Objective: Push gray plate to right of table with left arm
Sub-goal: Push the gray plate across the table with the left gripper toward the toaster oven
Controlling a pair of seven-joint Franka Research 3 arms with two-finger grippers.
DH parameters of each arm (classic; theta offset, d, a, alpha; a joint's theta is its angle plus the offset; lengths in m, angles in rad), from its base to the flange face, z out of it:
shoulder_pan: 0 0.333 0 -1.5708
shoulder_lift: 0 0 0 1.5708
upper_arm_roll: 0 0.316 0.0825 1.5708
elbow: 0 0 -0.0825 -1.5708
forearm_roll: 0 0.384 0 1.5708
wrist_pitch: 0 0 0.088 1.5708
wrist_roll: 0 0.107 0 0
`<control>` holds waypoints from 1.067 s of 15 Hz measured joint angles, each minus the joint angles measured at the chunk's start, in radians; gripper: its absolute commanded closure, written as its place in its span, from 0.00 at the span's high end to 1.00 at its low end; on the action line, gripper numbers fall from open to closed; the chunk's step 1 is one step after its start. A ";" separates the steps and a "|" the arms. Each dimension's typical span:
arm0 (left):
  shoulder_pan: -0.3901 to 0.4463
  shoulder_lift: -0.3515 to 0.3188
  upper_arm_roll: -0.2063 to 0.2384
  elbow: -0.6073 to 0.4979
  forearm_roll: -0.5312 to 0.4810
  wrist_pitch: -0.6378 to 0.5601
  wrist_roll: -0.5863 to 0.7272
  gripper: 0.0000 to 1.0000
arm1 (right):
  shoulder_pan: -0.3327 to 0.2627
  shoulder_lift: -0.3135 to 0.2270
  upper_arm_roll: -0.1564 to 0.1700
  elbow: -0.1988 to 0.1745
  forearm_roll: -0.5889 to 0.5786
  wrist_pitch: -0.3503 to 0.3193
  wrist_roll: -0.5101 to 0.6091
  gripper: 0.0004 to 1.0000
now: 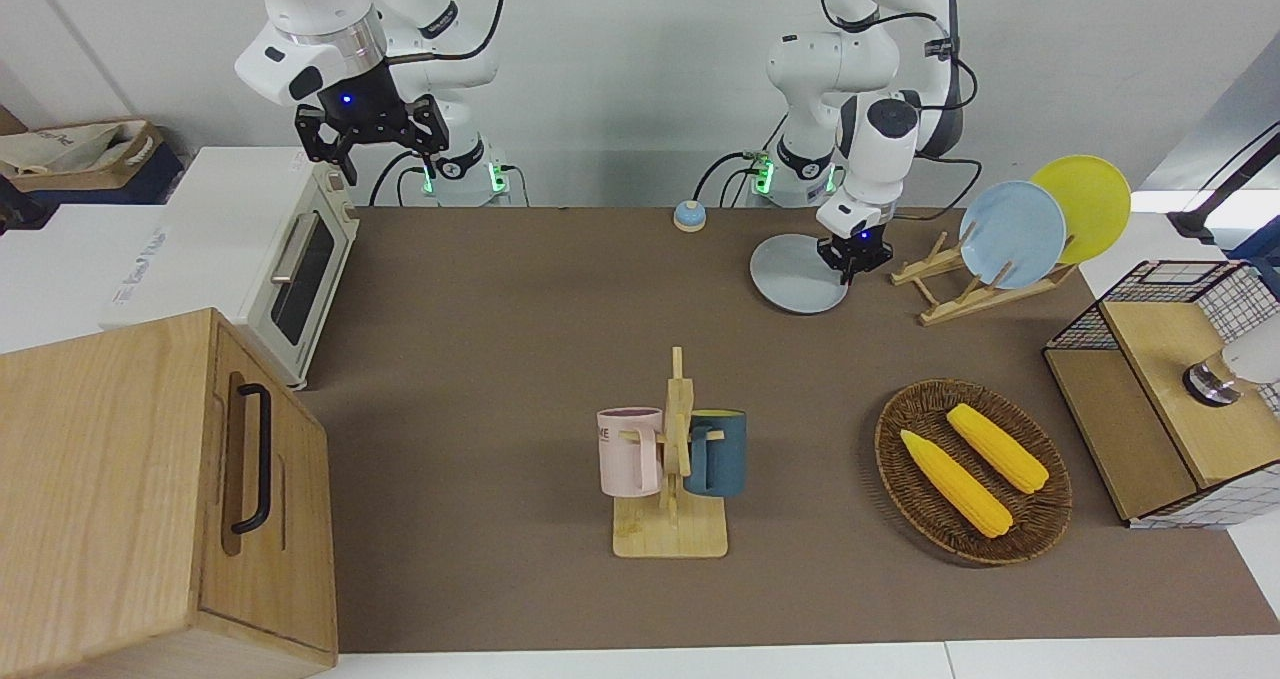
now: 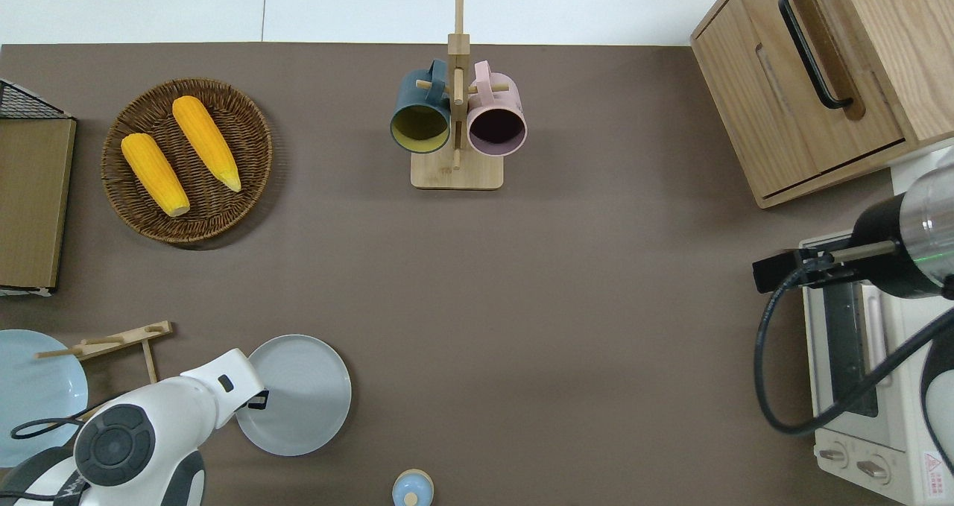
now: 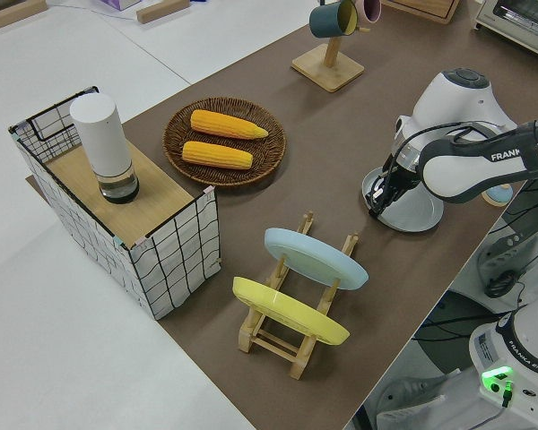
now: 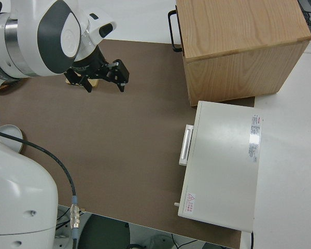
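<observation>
This is a robot laboratory arranged like a small kitchen. Two white arms are fixed at one edge of a brown table [image 1: 480, 359] with white borders, in front of a plain pale wall. On the table stand kitchen props: a toaster oven [image 1: 290, 269], a wooden cabinet [image 1: 150, 489], a mug stand [image 1: 672, 479], a plate rack [image 1: 975, 279], and a basket of corn [image 1: 972, 471].

We count three plates, the gray plate [image 2: 297, 394], a sky-blue plate [image 1: 1012, 233] and a yellow plate [image 1: 1085, 202], two mugs, one pink [image 1: 630, 449] and one dark blue [image 1: 718, 451], two corn cobs [image 1: 955, 482] [image 1: 997, 447], and two robot arms [image 1: 870, 149] [image 1: 320, 34].
</observation>
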 measured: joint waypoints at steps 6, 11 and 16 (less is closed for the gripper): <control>-0.091 0.016 -0.023 0.020 0.000 -0.005 -0.156 0.00 | 0.000 0.000 0.000 0.000 0.000 0.000 0.000 0.98; -0.110 0.056 -0.126 0.058 0.000 -0.016 -0.310 0.00 | 0.000 0.000 0.000 0.000 0.000 0.000 0.000 0.98; -0.111 0.094 -0.220 0.101 0.000 -0.027 -0.435 0.00 | 0.000 0.000 0.000 0.000 0.000 0.000 0.000 0.98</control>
